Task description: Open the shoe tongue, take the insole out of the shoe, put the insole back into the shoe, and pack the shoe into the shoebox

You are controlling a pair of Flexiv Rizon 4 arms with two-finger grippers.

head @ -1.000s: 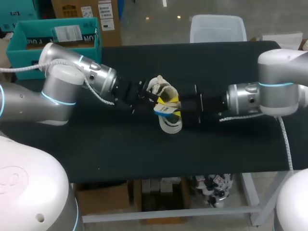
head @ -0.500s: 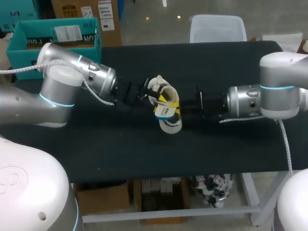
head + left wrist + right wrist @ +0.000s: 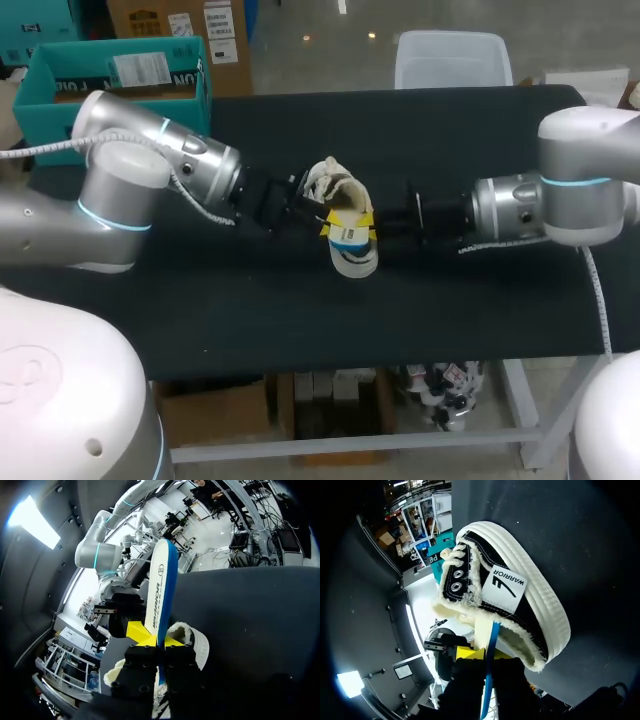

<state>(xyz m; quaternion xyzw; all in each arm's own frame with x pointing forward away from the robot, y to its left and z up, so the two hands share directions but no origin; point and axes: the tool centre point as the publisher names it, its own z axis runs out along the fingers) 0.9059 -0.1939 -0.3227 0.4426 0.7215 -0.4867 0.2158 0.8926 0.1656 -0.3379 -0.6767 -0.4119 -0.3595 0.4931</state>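
1. Black worktop (image 3: 200,300) carries the shoe (image 3: 335,185) near its middle, standing upright on its sole.
2. Left claw (image 3: 155,639) sits just left of the shoe, pinched narrow on the white, blue-edged insole (image 3: 159,585).
3. Right claw (image 3: 486,654) sits just right of the shoe, clamped on the same insole, whose far end meets the shoe's opening.
4. Teal shoebox (image 3: 45,100) stands well apart from the shoe, off the far left corner.

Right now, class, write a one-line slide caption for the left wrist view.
Left claw pinches the insole edge-on by the shoe, right claw opposite.
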